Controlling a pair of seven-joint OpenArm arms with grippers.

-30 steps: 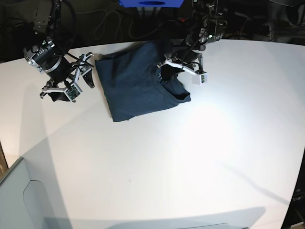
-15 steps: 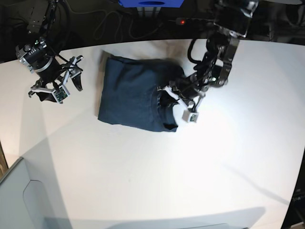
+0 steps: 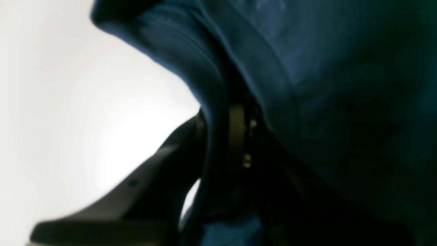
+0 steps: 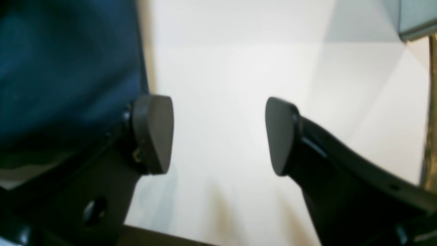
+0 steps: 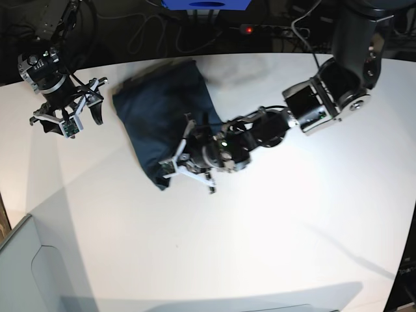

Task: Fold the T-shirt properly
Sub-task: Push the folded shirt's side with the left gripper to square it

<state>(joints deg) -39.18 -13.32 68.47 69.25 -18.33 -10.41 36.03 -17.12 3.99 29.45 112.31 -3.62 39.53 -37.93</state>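
Left end effector [image 5: 190,162] pinching folded T-shirt [image 5: 162,110] edge, right end effector [image 4: 218,136] spread, empty, above white table [image 5: 292,227]

From my left wrist view the T-shirt [image 3: 307,102] is blurred, covering one finger of my left pincer [image 3: 218,143].

Counter: we see a broad white counter [image 5: 273,247] filling most of the base view, its far edge curving against darkness.
Light: we note a bright glare patch near the counter's middle and long soft shadows toward its near edge.
Behind the far edge: we make out dark cables [image 5: 146,32], a blue object [image 5: 205,4] and a small red light [image 5: 247,29].
Near left corner: we see a pale grey panel [image 5: 29,276].
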